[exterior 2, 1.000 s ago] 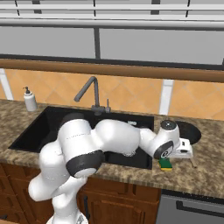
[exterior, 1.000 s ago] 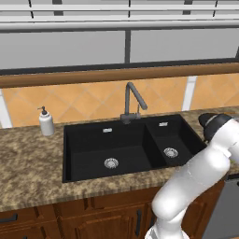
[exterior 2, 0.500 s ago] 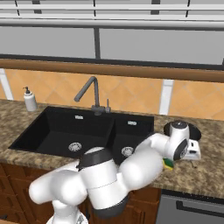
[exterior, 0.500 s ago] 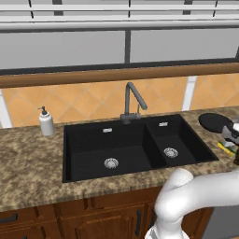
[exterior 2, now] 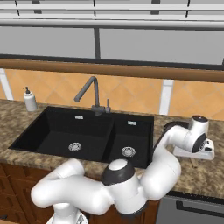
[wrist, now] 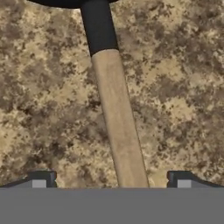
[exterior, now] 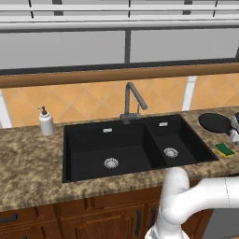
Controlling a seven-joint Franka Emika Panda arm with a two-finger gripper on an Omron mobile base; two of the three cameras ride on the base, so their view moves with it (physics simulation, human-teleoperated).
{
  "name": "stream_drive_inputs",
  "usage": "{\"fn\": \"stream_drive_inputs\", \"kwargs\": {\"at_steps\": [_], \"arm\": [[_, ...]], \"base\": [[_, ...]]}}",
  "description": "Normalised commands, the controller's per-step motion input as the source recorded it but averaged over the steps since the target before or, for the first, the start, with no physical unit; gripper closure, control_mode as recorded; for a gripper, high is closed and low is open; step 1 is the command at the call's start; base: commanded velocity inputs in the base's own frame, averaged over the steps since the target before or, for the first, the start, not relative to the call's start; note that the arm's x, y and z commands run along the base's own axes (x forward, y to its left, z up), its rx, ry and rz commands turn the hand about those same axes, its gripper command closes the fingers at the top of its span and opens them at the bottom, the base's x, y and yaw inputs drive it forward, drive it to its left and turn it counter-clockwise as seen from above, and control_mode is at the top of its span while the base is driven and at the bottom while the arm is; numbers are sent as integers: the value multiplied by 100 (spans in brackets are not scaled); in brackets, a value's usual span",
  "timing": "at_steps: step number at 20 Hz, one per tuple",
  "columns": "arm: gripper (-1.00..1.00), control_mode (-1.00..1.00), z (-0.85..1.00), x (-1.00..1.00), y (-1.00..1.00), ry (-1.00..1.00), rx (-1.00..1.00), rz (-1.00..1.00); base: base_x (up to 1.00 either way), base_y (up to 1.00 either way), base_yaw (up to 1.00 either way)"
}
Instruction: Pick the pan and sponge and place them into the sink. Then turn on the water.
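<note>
speckled granite counter (exterior: 28,163) right of the black sink (exterior: 116,144); the arm has swung out past the basin — gripper (wrist: 111,181) now hangs spread over the pan (exterior: 214,122) handle, sponge (exterior: 225,149) just beside; pan pickup looks next.

Soap dispenser (exterior: 45,122) on granite counter (exterior: 28,163)

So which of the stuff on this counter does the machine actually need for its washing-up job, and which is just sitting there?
Needed for the job:
- pan, its wooden handle between the open tool's tips
- sponge, beside the pan
- sink
- faucet, no water running

Just sitting there:
- soap dispenser, left of the sink
</note>
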Motion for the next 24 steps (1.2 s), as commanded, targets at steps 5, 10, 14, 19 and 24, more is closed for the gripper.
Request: {"fn": "stream_drive_inputs", "kwargs": {"at_steps": [5, 10, 14, 19, 24], "arm": [[-100, -100, -6, 12, -6, 11, 2, 0], [-100, -100, -19, 5, 0, 8, 0, 3], [-100, -100, -24, 0, 0, 5, 1, 3], [-100, -100, -25, 0, 0, 1, 2, 4], [100, -100, -19, -3, 0, 0, 0, 3]], "base": [[0, 0, 0], [0, 0, 0], [0, 0, 0], [0, 0, 0], [0, 0, 0]]}}
